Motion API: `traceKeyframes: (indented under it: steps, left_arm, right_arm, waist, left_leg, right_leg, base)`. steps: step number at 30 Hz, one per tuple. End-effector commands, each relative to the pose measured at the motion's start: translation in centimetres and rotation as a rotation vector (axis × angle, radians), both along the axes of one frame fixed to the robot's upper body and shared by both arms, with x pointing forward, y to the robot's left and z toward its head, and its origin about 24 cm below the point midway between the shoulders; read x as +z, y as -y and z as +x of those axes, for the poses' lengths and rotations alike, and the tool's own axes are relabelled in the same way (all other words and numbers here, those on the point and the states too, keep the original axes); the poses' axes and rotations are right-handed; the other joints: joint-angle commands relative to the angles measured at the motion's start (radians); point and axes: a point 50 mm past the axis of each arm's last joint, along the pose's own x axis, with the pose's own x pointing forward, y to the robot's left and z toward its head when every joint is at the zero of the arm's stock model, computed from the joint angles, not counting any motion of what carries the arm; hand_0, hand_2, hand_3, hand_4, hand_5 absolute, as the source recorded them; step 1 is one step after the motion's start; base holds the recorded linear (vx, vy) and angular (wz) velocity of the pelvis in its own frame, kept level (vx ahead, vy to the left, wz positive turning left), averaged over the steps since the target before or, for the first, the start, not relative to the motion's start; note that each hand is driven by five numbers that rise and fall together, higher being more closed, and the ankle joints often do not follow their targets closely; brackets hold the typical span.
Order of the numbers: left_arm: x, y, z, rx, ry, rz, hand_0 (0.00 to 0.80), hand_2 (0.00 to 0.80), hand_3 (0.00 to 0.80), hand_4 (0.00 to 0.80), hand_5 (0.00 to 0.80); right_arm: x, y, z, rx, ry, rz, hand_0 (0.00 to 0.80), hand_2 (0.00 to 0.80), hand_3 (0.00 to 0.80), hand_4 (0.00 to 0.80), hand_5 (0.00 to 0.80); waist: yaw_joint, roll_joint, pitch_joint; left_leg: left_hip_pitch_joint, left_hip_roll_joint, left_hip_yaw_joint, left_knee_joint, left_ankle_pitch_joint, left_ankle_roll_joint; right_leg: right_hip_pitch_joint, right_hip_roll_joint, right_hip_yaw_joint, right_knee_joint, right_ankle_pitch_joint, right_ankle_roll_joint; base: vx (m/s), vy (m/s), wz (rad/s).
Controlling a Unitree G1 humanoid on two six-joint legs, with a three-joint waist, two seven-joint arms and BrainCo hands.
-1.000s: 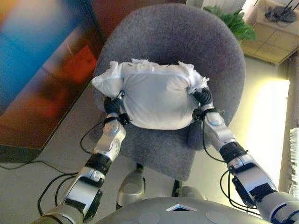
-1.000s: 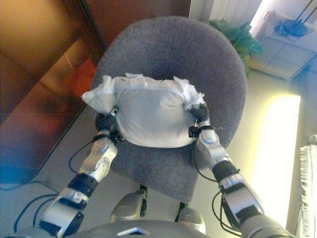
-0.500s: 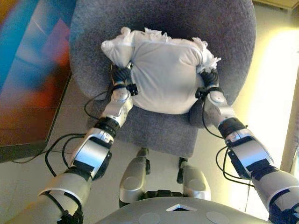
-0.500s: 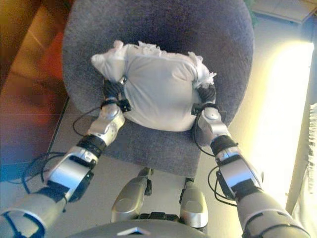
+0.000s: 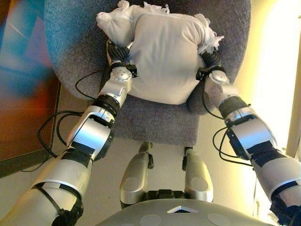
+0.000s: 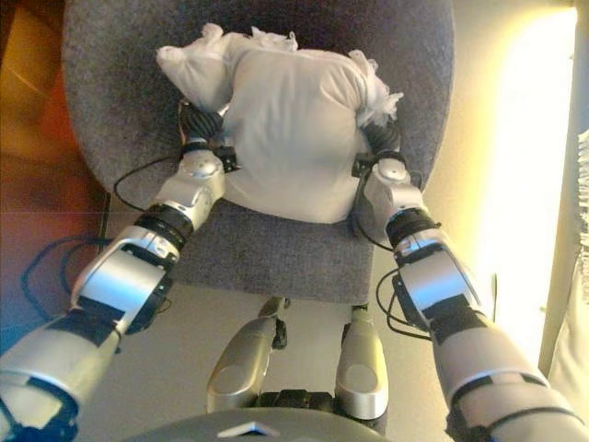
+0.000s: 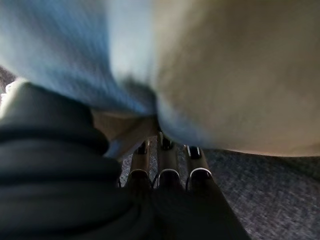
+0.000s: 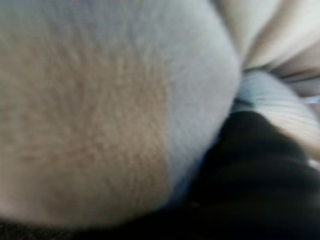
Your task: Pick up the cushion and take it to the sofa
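- My left hand is pressed against the left side of the cushion. In its wrist view I see silver fingers going under the white fabric, with the grey seat below them, but the ends are hidden, so I cannot tell if they are curled or straight.
- My right hand sits at the opposite side of the cushion, its dark cover against the frilled edge. Its own wrist view shows only fabric and the dark cover, so here also I cannot tell the state of the fingers.
- The cushion is between the two hands, over the seat of the grey chair. I cannot say if it rests on the seat or is lifted.
- I judge it light and very soft (the sides bulge and fold where the hands press), so it will sag and can slip out from a weak squeeze.
- The best hold, I think, is at the two side edges, low and deep under the bulk, not on the loose frills at the corners.
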Motion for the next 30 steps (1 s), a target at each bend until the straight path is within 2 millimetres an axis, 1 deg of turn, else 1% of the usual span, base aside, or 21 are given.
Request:
traceKeyframes:
  steps: [1, 4, 11, 15, 18, 21, 25, 28, 30]
  left_arm:
    - [3.1, 4.8, 0.6, -0.135, 0.072, 0.040, 0.000, 0.000, 0.000, 0.000, 0.000]
    - [3.4, 5.1, 0.5, -0.160, 0.103, 0.035, 0.000, 0.000, 0.000, 0.000, 0.000]
    - [4.2, 5.7, -0.1, -0.210, 0.190, -0.076, 0.000, 0.000, 0.000, 0.000, 0.000]
    - [5.3, 5.8, -0.8, -0.228, 0.284, -0.149, 0.000, 0.000, 0.000, 0.000, 0.000]
    - [6.4, 5.8, -1.4, -0.247, 0.370, -0.178, 0.000, 0.000, 0.000, 0.000, 0.000]
    - [7.6, 5.5, -2.0, -0.256, 0.454, -0.187, 0.000, 0.000, 0.000, 0.000, 0.000]
    - [8.3, 5.2, -2.6, -0.299, 0.513, -0.183, 0.000, 0.000, 0.000, 0.000, 0.000]
    - [8.8, 4.6, -3.2, -0.344, 0.554, -0.159, 0.000, 0.000, 0.000, 0.000, 0.000]
    - [9.1, 3.6, -4.1, -0.373, 0.600, -0.162, 0.000, 0.000, 0.000, 0.000, 0.000]
  right_arm:
    - [6.7, -0.4, 1.1, -0.012, 0.174, -0.064, 0.000, 0.000, 0.000, 0.000, 0.000]
    - [7.3, -0.2, 1.0, -0.035, 0.215, -0.076, 0.000, 0.000, 0.000, 0.000, 0.000]
    - [9.3, -0.4, 0.3, -0.033, 0.345, -0.127, 0.000, 0.000, 0.000, 0.000, 0.000]
    - [10.7, -0.5, -0.4, -0.031, 0.431, -0.162, 0.000, 0.000, 0.000, 0.000, 0.000]
    - [11.8, -0.1, -1.0, -0.036, 0.498, -0.193, 0.000, 0.000, 0.000, 0.000, 0.000]
    - [12.8, 0.3, -1.6, -0.052, 0.566, -0.227, 0.000, 0.000, 0.000, 0.000, 0.000]
    - [13.8, 0.8, -2.4, -0.071, 0.642, -0.266, 0.000, 0.000, 0.000, 0.000, 0.000]
    - [14.6, 1.6, -3.1, -0.095, 0.695, -0.302, 0.000, 0.000, 0.000, 0.000, 0.000]
    - [15.0, 2.5, -4.0, -0.119, 0.738, -0.339, 0.000, 0.000, 0.000, 0.000, 0.000]
  waist:
    - [-0.045, 0.000, 0.046]
    - [-0.048, 0.008, 0.053]
    - [-0.050, 0.012, 0.058]
    - [-0.047, 0.012, 0.055]
    - [-0.040, 0.009, 0.054]
    - [-0.033, 0.005, 0.051]
    - [-0.026, -0.002, 0.048]
    - [-0.017, -0.009, 0.039]
    - [-0.009, -0.013, 0.032]
  left_leg:
    - [-0.001, -0.019, 0.028, 0.123, -0.165, -0.048]
    - [-0.009, -0.022, 0.034, 0.128, -0.166, -0.047]
    - [-0.013, -0.026, 0.049, 0.145, -0.178, -0.048]
    - [-0.021, -0.027, 0.050, 0.156, -0.184, -0.050]
    - [-0.032, -0.027, 0.045, 0.165, -0.191, -0.047]
    - [-0.037, -0.027, 0.040, 0.168, -0.200, -0.043]
    - [-0.037, -0.027, 0.035, 0.170, -0.210, -0.039]
    - [-0.040, -0.027, 0.029, 0.167, -0.211, -0.037]
    - [-0.032, -0.027, 0.024, 0.169, -0.221, -0.034]
  right_leg:
    - [-0.076, -0.023, 0.044, -0.065, 0.104, -0.006]
    - [-0.089, -0.022, 0.045, -0.058, 0.102, -0.009]
    - [-0.097, -0.028, 0.029, -0.046, 0.093, -0.011]
    - [-0.106, -0.032, 0.021, -0.037, 0.087, -0.008]
    - [-0.119, -0.033, 0.013, -0.030, 0.083, -0.007]
    - [-0.123, -0.031, 0.006, -0.026, 0.077, -0.007]
    - [-0.122, -0.030, -0.005, -0.024, 0.071, -0.006]
    - [-0.122, -0.031, -0.016, -0.030, 0.074, -0.005]
    - [-0.112, -0.032, -0.027, -0.030, 0.065, -0.004]
  base:
    - [0.035, 0.033, -0.02]
    - [0.033, 0.037, 0.01]
    - [0.027, 0.019, -0.04]
    - [0.000, 0.000, 0.00]
    - [-0.002, -0.028, 0.03]
    - [0.001, -0.036, 0.04]
    - [0.002, -0.054, 0.04]
    - [-0.001, -0.053, 0.03]
    - [0.024, -0.054, 0.04]
